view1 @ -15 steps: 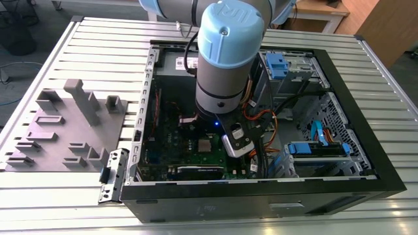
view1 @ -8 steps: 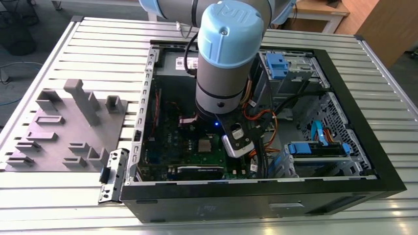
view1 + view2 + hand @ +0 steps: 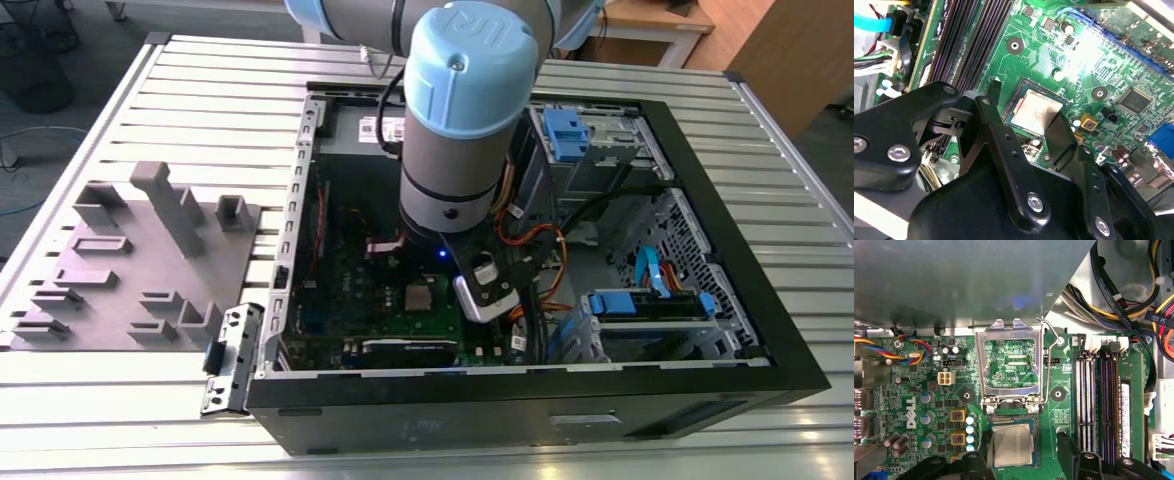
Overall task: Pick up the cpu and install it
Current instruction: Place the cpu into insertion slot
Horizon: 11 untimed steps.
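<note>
Inside the open PC case (image 3: 534,405), which lies on its side on the slatted metal table (image 3: 174,100), the arm (image 3: 461,130) reaches down over the green motherboard (image 3: 334,290), near the case's middle.

Socket (image 3: 1013,102): holds the cpu (image 3: 1039,115). The chip lies flat, metal top up, edges square w/ the socket rim. In the first wrist view the load plate (image 3: 1009,326) stands hinged up and back from the cpu, w/ its wire lever (image 3: 1050,365) raised beside it. Board shows through the plate's window.

Gripper (image 3: 1026,106): part open, nothing held. In the second wrist view one black finger (image 3: 996,120) stands to one side of the cpu and its mate to the opposite side. The gap betw. them is wider than the chip. Whether the tips touch the board: cannot tell.

Memory slots (image 3: 1094,405): parallel rows beside the socket. One slot appears to hold a module (image 3: 1126,410).

Case, other contents: drive bays w/ blue latches (image 3: 561,130) toward the exterior view's right. Orange and black cables (image 3: 534,240) run betw. the bays and the arm.

Grey tray (image 3: 120,270): on the table outside the case, at the exterior view's left, well apart from the arm. It has raised blocks and square recesses.
</note>
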### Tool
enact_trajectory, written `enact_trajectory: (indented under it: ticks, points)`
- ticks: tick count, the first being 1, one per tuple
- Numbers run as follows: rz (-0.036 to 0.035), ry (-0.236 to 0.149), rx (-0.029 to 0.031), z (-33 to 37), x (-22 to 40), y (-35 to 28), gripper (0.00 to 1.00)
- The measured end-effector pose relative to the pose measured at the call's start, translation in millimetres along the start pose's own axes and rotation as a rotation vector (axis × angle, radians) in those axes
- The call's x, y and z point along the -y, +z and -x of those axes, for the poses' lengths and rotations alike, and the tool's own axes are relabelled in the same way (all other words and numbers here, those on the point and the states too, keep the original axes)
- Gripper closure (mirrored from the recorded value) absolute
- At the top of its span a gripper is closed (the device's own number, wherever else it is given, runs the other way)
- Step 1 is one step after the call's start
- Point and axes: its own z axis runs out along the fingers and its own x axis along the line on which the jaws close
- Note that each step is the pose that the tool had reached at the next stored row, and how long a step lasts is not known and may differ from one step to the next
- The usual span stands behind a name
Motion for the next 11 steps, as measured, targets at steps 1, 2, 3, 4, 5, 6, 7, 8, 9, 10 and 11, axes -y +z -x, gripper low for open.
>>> enact_trajectory:
  ticks: [1, 2, 3, 4, 5, 6, 7, 8, 9, 10, 11]
  points:
    - [-0.0002, 0.002, 0.0, 0.4, 0.0, 0.1, 0.38]
    - [-0.0003, 0.004, 0.0002, 0.8, 0.0, 0.2, 0.38]
    - [-0.0003, 0.008, 0.0003, 1.4, 0.0, 0.3, 0.38]
    - [-0.0003, 0.012, 0.0005, 2.1, -0.1, 0.4, 0.38]
    - [-0.0003, 0.016, 0.0007, 2.6, -0.1, 0.5, 0.38]
    - [-0.0003, 0.021, 0.0008, 3.0, -0.1, 0.5, 0.38]
    - [-0.0002, 0.023, 0.0009, 3.0, -0.1, 0.5, 0.38]
    - [-0.0002, 0.023, 0.0009, 3.0, -0.1, 0.5, 0.38]
    - [-0.0002, 0.023, 0.0008, 3.1, -0.1, 0.5, 0.38]
    - [-0.0002, 0.023, 0.0008, 3.1, -0.1, 0.5, 0.38]
    - [-0.0002, 0.023, 0.0008, 3.1, -0.1, 0.5, 0.38]
